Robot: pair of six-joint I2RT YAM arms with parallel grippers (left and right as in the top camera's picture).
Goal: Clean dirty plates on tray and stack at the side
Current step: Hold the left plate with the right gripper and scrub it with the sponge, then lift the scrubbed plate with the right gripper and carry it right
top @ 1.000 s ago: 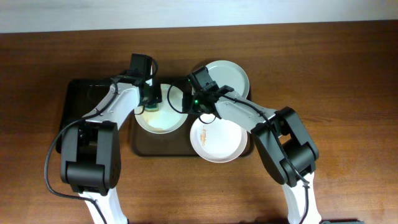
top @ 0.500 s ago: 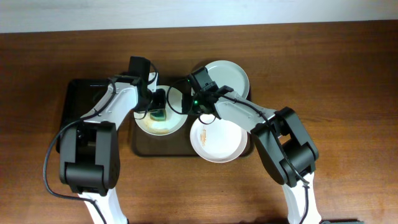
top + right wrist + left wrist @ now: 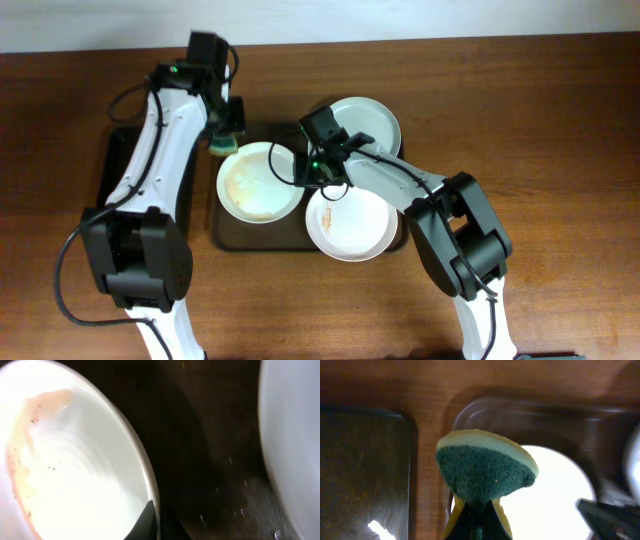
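Overhead, three round shallow plates [image 3: 350, 225] are lying unstacked on the large brown tray [image 3: 260, 244], left gripper [image 3: 226, 128] jaws clamping a green-yellow sponge [image 3: 485, 470], right gripper [image 3: 303, 170] jaws pinching a smeared white plate [image 3: 255, 185] by its rim.

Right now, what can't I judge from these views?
Right hand: the right wrist view's bottom edge cuts it off, and overhead its own body covers the fingertips, so its grip on the smeared plate is unclear.
Black tray: overhead, the left arm covers most of it.
Left wrist view: the sponge in the left hand blocks the middle; blur and glare wash out the plate behind.
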